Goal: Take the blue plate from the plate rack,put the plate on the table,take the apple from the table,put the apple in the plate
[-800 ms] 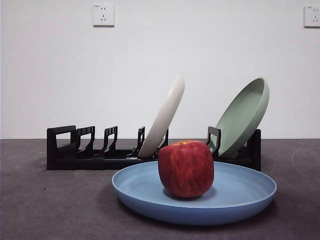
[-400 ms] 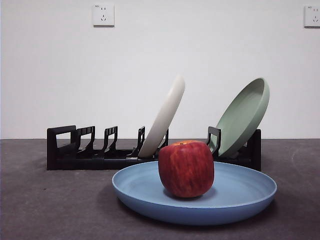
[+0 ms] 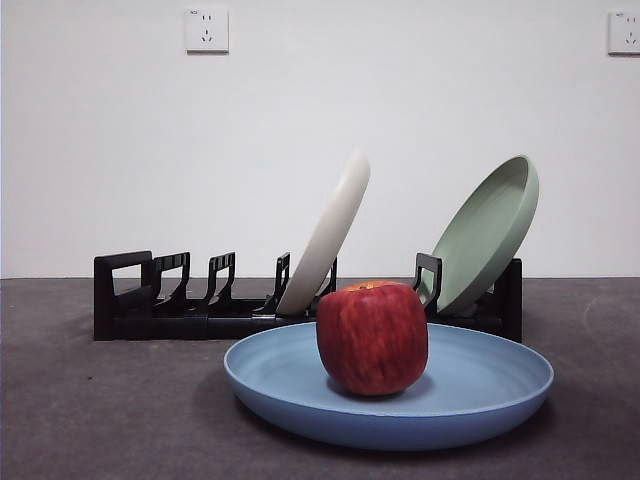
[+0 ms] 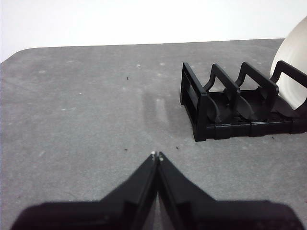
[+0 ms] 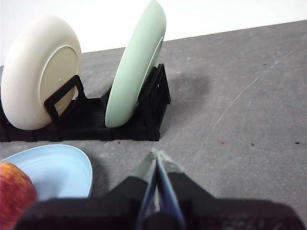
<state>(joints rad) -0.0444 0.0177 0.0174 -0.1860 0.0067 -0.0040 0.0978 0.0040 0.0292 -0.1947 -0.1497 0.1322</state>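
The blue plate (image 3: 470, 385) lies flat on the table (image 3: 100, 410) in front of the plate rack (image 3: 180, 310). The red apple (image 3: 372, 338) sits upright in the plate's middle. The right wrist view shows the plate (image 5: 53, 170) and the apple (image 5: 14, 191) at its edge. My left gripper (image 4: 157, 155) is shut and empty above bare table, beside the rack's end (image 4: 201, 110). My right gripper (image 5: 156, 155) is shut and empty, beside the plate. Neither arm shows in the front view.
A cream-white plate (image 3: 330, 235) and a pale green plate (image 3: 490, 230) lean in the rack's slots; both also show in the right wrist view, cream (image 5: 38, 76) and green (image 5: 136, 62). Several left-hand slots hold nothing. A white wall stands behind.
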